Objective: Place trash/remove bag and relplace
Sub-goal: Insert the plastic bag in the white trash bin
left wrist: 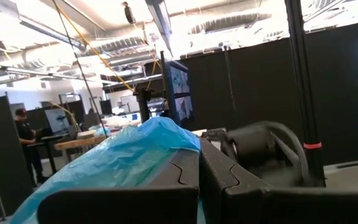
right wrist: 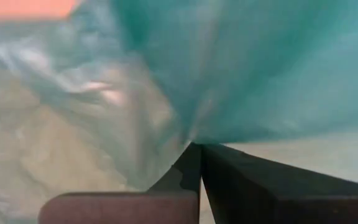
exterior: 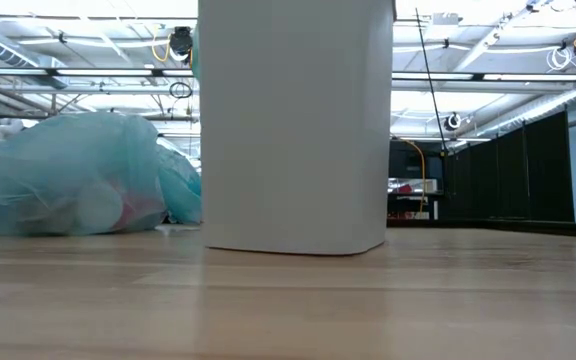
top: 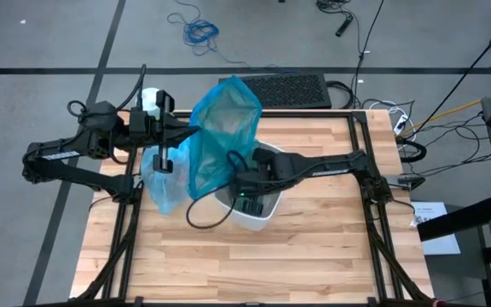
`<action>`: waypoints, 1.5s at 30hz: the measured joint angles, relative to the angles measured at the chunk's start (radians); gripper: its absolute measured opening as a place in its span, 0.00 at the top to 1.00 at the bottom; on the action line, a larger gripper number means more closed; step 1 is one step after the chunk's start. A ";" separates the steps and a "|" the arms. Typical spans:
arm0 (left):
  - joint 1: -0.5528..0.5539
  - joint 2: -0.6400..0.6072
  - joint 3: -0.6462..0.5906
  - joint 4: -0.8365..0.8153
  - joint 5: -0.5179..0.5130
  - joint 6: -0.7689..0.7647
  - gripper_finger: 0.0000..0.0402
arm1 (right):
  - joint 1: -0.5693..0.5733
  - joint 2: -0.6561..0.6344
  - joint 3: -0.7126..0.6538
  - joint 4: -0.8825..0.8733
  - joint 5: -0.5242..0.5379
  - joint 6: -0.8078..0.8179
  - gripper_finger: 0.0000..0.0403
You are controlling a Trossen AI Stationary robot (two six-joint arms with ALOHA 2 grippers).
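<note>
A darker teal-green plastic bag (top: 224,128) stands raised between my two grippers, above the white wastebasket (top: 254,213). My left gripper (top: 194,130) is shut on the upper left side of this bag. My right gripper (top: 235,177) is shut on the lower part of the bag at the wastebasket's left rim. The light sky-blue bag (top: 162,179) lies on the table left of the wastebasket (exterior: 293,130). It is bulging, with pale and reddish trash showing through its wall (exterior: 68,185). My left gripper pinches the teal-green bag's upper edge (left wrist: 148,146) between its two shut fingers (left wrist: 129,193), coming level from the table's left. The plastic bunches over the fingers and is lifted clear of the table. One layer or several, I cannot tell. My right gripper pinches a gathered fold of the teal-green bag (right wrist: 191,140) at the free ends of its shut fingers (right wrist: 253,186), coming from the table's right over the wastebasket. The plastic spreads away from the fingertips and rises toward my left gripper.
A white-topped object (top: 150,99) sits at the far left edge beside the left arm. A black mat (top: 284,89) lies on the floor beyond the far edge, and cables trail around the table. Bare wood (top: 254,264) spans the table's near half. People stand far off in the room.
</note>
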 joint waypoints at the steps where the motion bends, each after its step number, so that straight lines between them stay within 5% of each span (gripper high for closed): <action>1: 0.000 0.000 0.000 0.000 0.003 0.000 1.00 | 0.009 -0.017 0.000 0.001 0.016 0.007 1.00; 11: 0.000 0.000 0.000 0.004 0.019 -0.003 1.00 | 0.059 -0.244 0.002 -0.012 0.095 0.078 0.99; 16: 0.000 0.000 0.000 0.006 0.082 -0.026 1.00 | -0.016 -0.335 0.002 -0.131 0.220 0.140 0.93; 25: -0.001 0.000 0.000 -0.009 0.112 -0.026 1.00 | -0.235 -0.421 -0.199 -0.127 -0.055 0.205 0.99; 30: 0.000 0.000 0.000 -0.020 0.115 -0.026 1.00 | -0.306 -0.462 -0.365 0.067 -0.112 0.085 1.00; 33: 0.000 0.000 0.000 -0.019 0.142 -0.026 1.00 | -0.410 -0.485 -0.445 0.249 -0.238 -0.022 1.00; 37: -0.014 0.000 0.000 -0.014 0.171 -0.026 1.00 | -0.575 -0.500 -0.538 0.501 -0.570 -0.109 1.00; 45: -0.022 0.000 0.000 -0.019 0.185 -0.026 1.00 | -0.772 -0.449 -0.720 0.918 -1.136 -0.003 0.93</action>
